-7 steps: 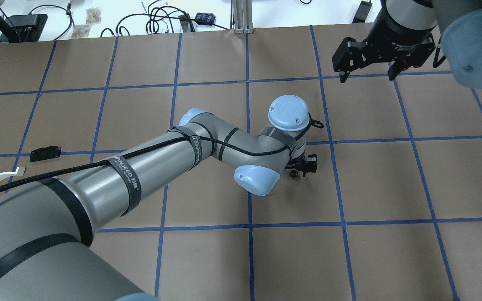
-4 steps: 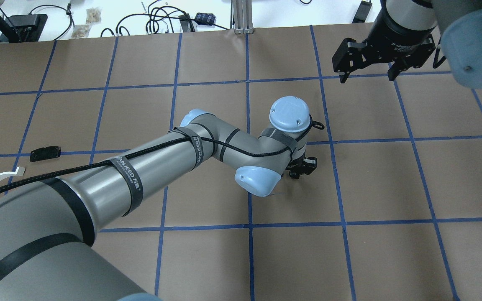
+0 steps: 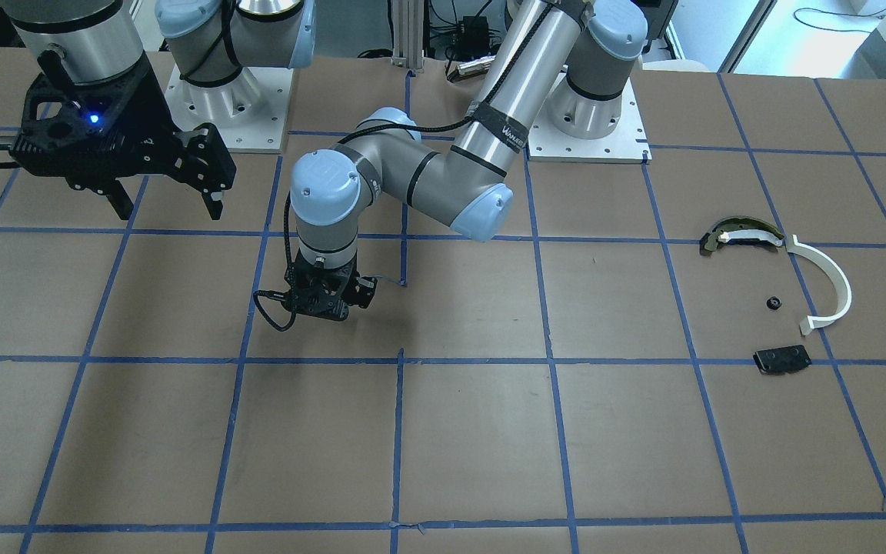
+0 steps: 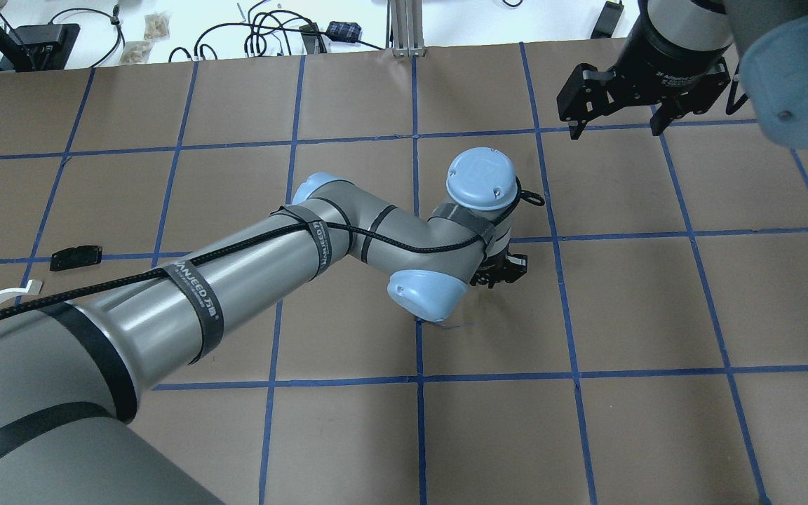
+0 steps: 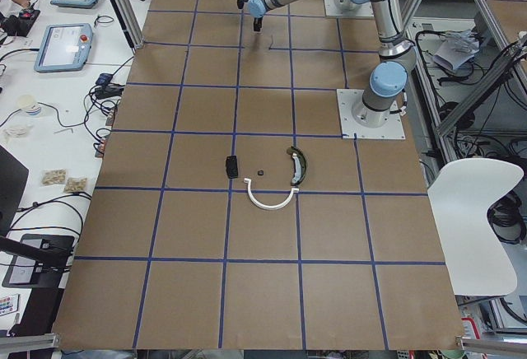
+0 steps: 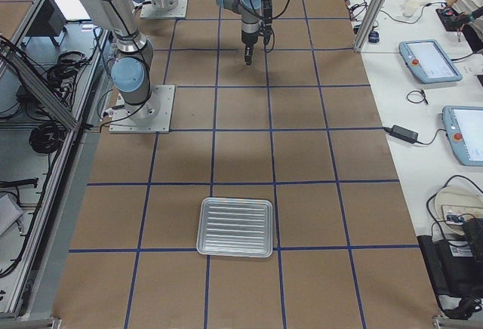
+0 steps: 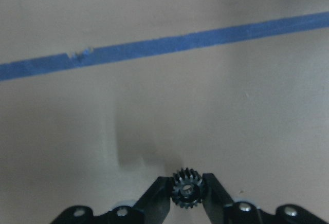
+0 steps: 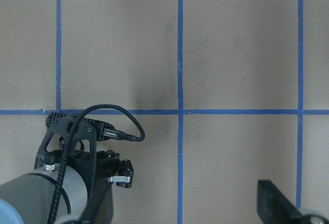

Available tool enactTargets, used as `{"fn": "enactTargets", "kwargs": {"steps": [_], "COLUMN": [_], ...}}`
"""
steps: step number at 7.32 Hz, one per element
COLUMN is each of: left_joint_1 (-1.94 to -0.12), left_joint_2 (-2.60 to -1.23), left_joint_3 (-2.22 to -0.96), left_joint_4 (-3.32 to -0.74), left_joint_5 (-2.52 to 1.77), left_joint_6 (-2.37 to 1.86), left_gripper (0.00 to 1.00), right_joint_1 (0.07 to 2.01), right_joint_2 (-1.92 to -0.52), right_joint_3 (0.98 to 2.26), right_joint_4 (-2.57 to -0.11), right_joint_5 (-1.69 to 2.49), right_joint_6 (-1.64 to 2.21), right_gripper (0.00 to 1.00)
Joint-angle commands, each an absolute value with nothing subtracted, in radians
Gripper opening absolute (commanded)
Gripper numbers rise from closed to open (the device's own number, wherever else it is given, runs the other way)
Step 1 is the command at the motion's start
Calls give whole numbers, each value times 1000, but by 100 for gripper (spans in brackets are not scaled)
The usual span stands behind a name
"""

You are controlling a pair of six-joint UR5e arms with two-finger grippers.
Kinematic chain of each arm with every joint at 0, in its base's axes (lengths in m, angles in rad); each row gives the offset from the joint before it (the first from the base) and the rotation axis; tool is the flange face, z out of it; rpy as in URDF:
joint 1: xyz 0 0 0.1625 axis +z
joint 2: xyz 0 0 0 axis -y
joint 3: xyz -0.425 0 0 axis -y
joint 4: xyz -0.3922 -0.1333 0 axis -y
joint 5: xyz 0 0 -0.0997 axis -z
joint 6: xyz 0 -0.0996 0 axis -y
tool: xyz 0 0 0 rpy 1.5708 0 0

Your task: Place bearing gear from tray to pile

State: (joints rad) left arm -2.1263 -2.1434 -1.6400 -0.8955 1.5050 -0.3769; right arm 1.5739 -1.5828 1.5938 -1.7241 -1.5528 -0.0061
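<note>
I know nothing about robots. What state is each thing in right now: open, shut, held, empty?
left gripper: shut on the gear.
gear: gripped by the left gripper, out of the tray.
right gripper: open, holding nothing.
tray: empty.
pile: loose parts lying flat, none held.

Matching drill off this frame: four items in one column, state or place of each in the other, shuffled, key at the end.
Things:
1. bearing gear
2. tray
3. right gripper
4. white half-ring strip

States:
A. open, in the air, holding nothing
B. clamped between the fingers of the left gripper
C. lies beside the olive-and-black piece
D. ribbed metal, nothing visible in it

Pairs: 1-B, 2-D, 3-A, 4-C
</note>
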Motion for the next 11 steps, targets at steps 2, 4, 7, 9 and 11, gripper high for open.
{"fn": "enactTargets", "kwargs": {"steps": [2, 4, 7, 9, 11], "left_joint_1": [-1867, -1586, -1146, -999, -898], "left_joint_2": [-2083, -2031, -1967, -1967, -1976], "left_joint_3": [-1621, -1618, -1672, -1742, -1795], "left_joint_4": [-1014, -1084, -1164, -1158, -1152], "left_joint_5": [1560, 1568, 1597, 1595, 1595], "left_joint_6": [-197, -7, 364, 522, 601], "left_gripper": [0, 0, 0, 0, 0], "right_joint_1": [1574, 1574, 1574, 1574, 1574], "right_joint_2": [-1583, -1583, -1583, -1583, -1583], "right_joint_3": [1594, 1594, 1594, 1594, 1594], "right_joint_4": [-1723, -1724, -1724, -1724, -1724], "right_joint_5": [-1554, -1554, -1551, -1551, -1551], "right_joint_6": [-6, -6, -6, -6, -6], "right_gripper": [100, 100, 100, 100, 100]}}
